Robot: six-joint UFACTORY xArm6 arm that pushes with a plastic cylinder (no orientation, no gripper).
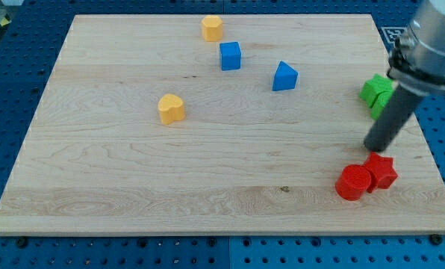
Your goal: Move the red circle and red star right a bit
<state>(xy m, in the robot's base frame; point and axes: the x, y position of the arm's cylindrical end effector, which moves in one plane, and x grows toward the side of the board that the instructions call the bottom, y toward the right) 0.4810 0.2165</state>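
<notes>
Red circle [353,183], red star [381,170]; blue cube [230,56]; pale wood board [133,164].

The arm's grey body [439,37] is cut off by the view's top and right edges and blurred, and its rod hides part of the green blocks [375,93], leaving their shapes unclear
</notes>
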